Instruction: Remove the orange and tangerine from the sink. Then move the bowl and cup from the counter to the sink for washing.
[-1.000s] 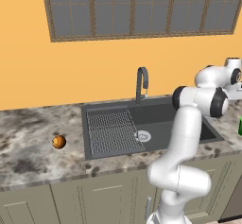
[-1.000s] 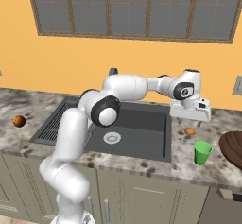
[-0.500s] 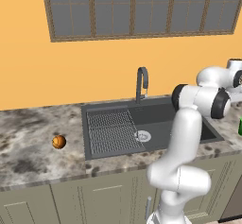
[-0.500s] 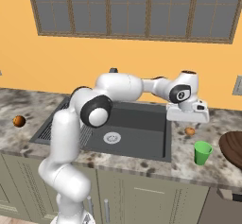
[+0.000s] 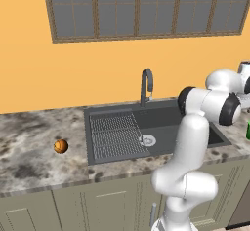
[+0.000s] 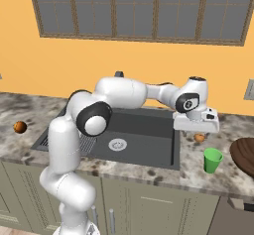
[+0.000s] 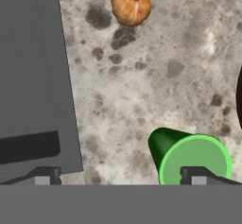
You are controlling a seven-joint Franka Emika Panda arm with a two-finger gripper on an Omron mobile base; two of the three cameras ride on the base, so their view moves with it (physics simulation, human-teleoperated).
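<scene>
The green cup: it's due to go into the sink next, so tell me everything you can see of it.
The cup is small, bright green and cylindrical, slightly wider at the rim, plain and smooth like plastic, with no handle visible. It stands upright, mouth up, and looks empty. It sits on the speckled stone counter right of the sink, between it and the bowl, with a small orange fruit behind it. Nothing touches it; the open gripper hovers above, one fingertip over its rim in the hand view.
</scene>
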